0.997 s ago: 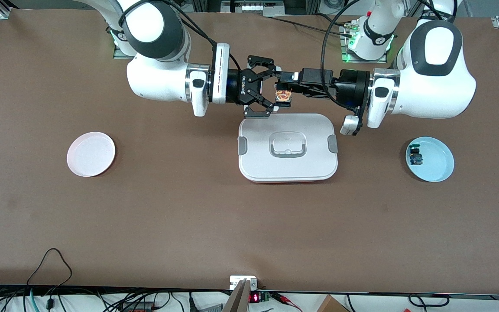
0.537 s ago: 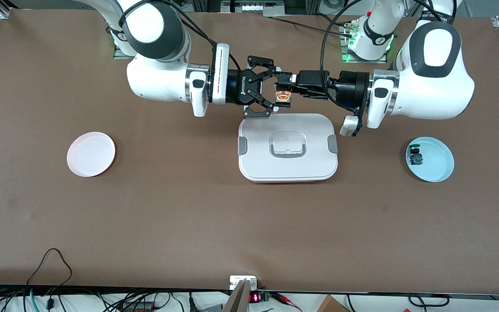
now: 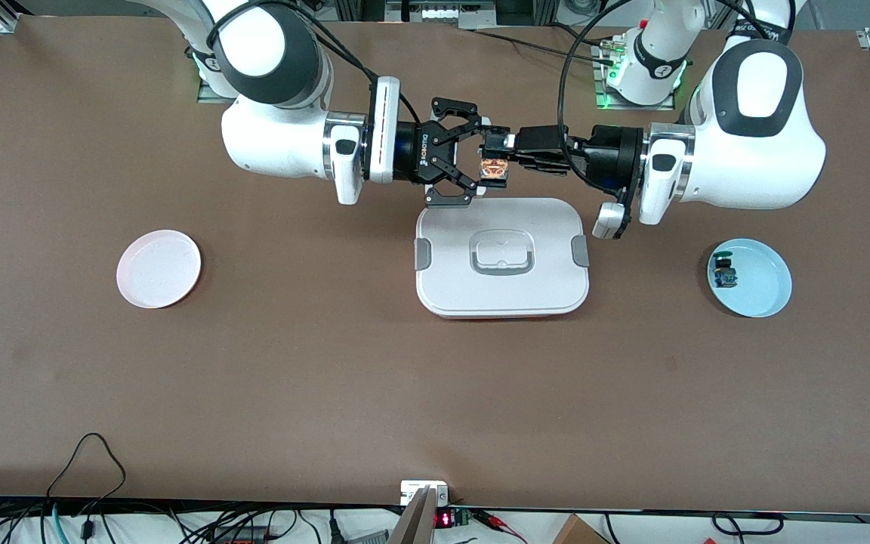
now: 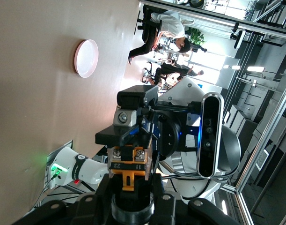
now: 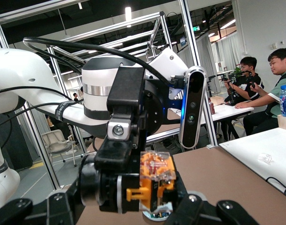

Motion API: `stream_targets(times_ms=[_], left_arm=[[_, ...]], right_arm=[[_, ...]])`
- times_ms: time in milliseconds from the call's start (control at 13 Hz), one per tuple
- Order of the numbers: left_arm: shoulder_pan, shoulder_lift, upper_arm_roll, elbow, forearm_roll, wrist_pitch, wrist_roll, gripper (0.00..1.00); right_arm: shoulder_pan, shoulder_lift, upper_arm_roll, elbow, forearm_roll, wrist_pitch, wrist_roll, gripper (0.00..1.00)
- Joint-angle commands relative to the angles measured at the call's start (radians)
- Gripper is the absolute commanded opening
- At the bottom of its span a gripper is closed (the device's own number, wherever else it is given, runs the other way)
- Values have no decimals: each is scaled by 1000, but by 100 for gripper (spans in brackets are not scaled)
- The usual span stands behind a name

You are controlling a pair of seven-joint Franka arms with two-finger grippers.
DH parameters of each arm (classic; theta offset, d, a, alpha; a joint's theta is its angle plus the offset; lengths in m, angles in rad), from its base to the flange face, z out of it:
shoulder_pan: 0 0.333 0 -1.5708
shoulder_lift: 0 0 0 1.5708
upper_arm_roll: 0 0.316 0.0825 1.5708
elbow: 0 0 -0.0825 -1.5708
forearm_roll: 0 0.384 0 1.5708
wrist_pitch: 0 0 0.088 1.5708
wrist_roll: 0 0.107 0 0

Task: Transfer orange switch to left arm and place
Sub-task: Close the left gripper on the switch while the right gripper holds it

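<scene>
**Handover point above the box – both grippers on the switch**

We are finding the orange switch [image 3: 493, 168] held in the air just above the edge of the box [image 3: 502, 257] that lies toward the robots' bases. The left gripper [image 3: 497, 155] is clamping it from the left arm's end of the table – jaws closed on the body. The right gripper [image 3: 473, 165] is meeting it from the right arm's end, its fingers [image 3: 454, 198] spread around the switch. We are seeing the switch's orange parts between dark fingers in the right wrist view [image 5: 154, 185] and in the left wrist view [image 4: 128, 166]. The box is sitting lidded on the table [image 3: 329, 378], clear of both grippers.
</scene>
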Motion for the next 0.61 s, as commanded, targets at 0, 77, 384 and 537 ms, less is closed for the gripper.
stream_targets(times_ms=[0, 77, 384, 537], left_arm=[[9, 1, -7, -7, -5, -3, 22, 0], [9, 1, -7, -7, -5, -5, 22, 0], [11, 1, -7, -7, -5, -5, 22, 0], [12, 4, -7, -7, -5, -5, 22, 0]], right_arm=[[9, 6, -3, 14, 98, 0, -21, 61], [15, 6, -3, 12, 103, -1, -24, 100], [15, 6, -3, 11, 105, -1, -10, 100], [14, 6, -3, 11, 105, -1, -10, 100]])
